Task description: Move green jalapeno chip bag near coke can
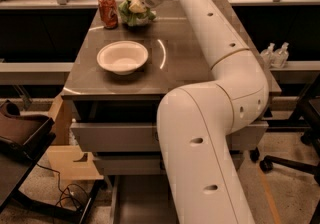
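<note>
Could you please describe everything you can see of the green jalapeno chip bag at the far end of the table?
The green jalapeno chip bag is a small, crumpled, shiny green foil pouch with pale markings. It lies at the far end of the table, close beside the upright coke can, on the can's right in the picture. Whether the two touch cannot be told. The gripper is directly on top of the bag and hides its upper part. Whether the bag rests on the tabletop or is slightly lifted cannot be told.
</note>
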`<action>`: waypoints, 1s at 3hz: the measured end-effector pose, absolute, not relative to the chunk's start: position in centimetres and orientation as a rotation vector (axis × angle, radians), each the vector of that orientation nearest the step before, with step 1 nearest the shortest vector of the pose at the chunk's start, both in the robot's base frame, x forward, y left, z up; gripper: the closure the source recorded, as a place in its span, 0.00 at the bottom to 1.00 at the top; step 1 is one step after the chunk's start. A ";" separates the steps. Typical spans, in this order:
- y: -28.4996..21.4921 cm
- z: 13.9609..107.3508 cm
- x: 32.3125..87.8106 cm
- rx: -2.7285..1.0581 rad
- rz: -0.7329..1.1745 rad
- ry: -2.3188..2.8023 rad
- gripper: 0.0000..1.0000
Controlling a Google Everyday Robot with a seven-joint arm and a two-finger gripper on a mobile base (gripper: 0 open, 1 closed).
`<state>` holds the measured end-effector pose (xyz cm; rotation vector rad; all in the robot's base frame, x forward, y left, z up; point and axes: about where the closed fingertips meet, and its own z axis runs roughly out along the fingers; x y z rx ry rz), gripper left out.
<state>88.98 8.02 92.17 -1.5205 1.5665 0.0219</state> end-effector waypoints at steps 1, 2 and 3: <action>8.3 91.8 89.0 -1.525 0.026 1.568 0.15; 8.6 91.4 89.0 -1.530 0.031 1.570 0.00; 8.6 91.3 89.0 -1.530 0.032 1.570 0.00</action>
